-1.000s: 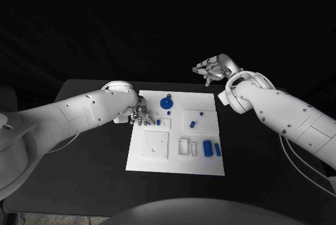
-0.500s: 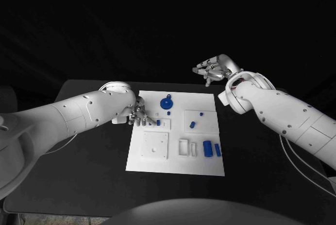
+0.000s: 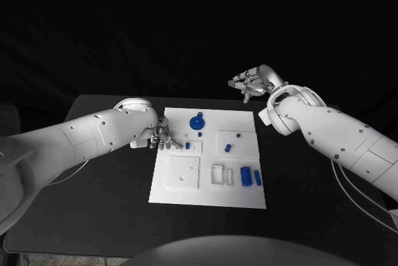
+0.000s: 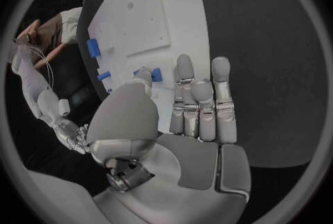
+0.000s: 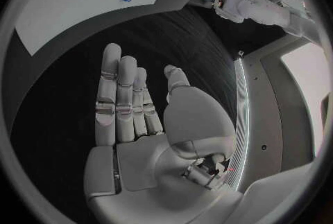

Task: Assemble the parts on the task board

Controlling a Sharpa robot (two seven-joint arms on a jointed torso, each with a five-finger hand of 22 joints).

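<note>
Left hand (image 3: pixel 166 137) slightly nearer task board (image 3: pixel 210 185)

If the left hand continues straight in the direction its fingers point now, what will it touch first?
Probably the small blue part on the task board. In the left wrist view, the left hand is open, its fingers reaching toward that part. The fingertips look very close, but depth is unclear, so they might touch the white board surface first.

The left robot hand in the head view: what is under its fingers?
Under the left robot hand lies the left edge of the task board. A small blue part sits just beside its fingertips. Whatever lies directly beneath the palm is covered.
</note>
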